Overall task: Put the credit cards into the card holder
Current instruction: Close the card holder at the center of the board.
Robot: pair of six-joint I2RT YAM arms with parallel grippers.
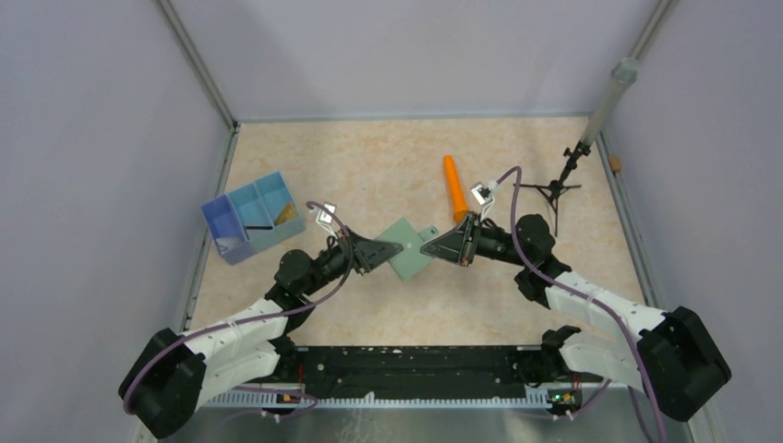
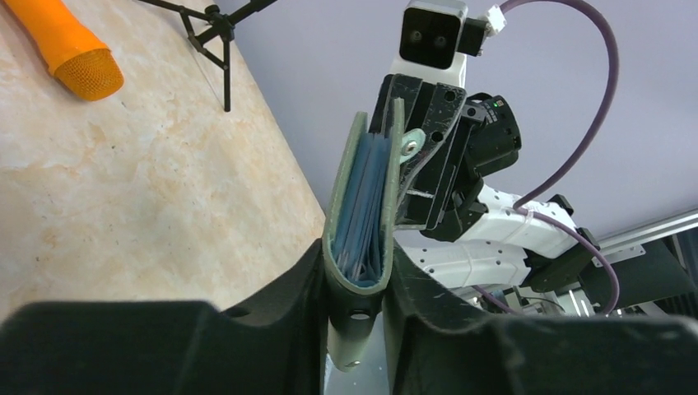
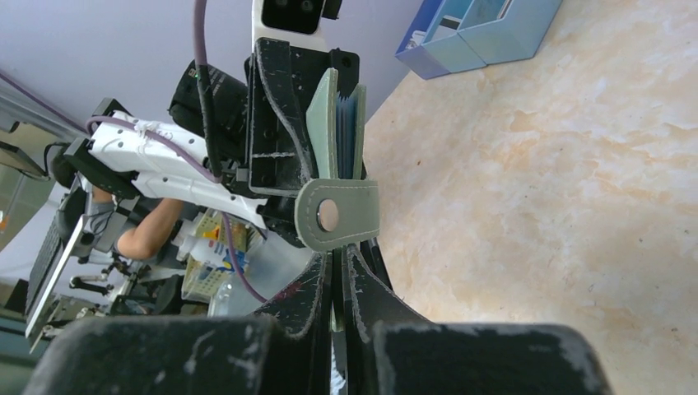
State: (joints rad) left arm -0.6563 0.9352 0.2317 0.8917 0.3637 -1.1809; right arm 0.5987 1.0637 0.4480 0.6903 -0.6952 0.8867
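The grey-green card holder (image 1: 404, 247) hangs in the air between my two grippers, above the middle of the table. My left gripper (image 1: 381, 251) is shut on its folded spine; the left wrist view shows the holder (image 2: 362, 206) edge-on, slightly spread, with pale blue leaves inside. My right gripper (image 1: 434, 247) is shut on the opposite edge, just below the strap with its stud (image 3: 337, 216). A gold-tan credit card (image 1: 287, 212) leans in the blue tray's right compartment. I cannot tell whether any cards sit inside the holder.
The blue three-compartment tray (image 1: 235, 249) stands at the left, also in the right wrist view (image 3: 477, 37). An orange cylinder (image 1: 453, 187) lies behind the holder. A small black tripod (image 1: 554, 189) stands at the back right, under a grey pole.
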